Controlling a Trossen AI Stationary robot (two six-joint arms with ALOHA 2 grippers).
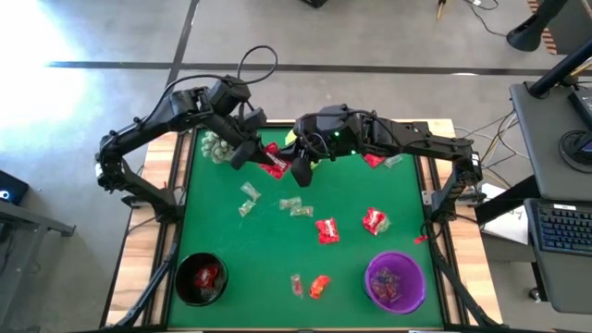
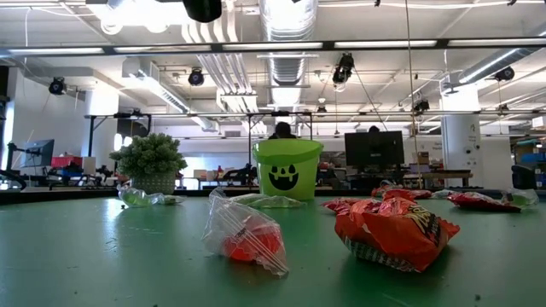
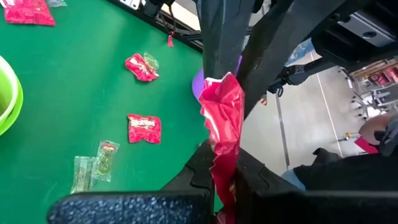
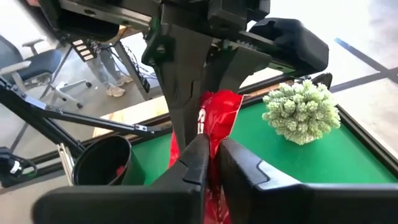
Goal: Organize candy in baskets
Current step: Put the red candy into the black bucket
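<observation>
- Candy first: red packet [image 3: 222, 118] is up off the green table [image 1: 268, 250], pinched from both ends.
- My left gripper [image 3: 219, 163] is clamped on it.
- Right gripper [image 4: 212, 152] pinches it too (looks closed on the wrapper).
- Black basket [image 1: 201, 278] and purple basket [image 1: 396, 280] sit at the near corners.

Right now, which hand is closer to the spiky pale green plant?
Left. The left hand sits right beside the plant at the table's far edge, pinching a red candy pack. The right hand grips that same pack from its other side, farther from the plant.
</observation>
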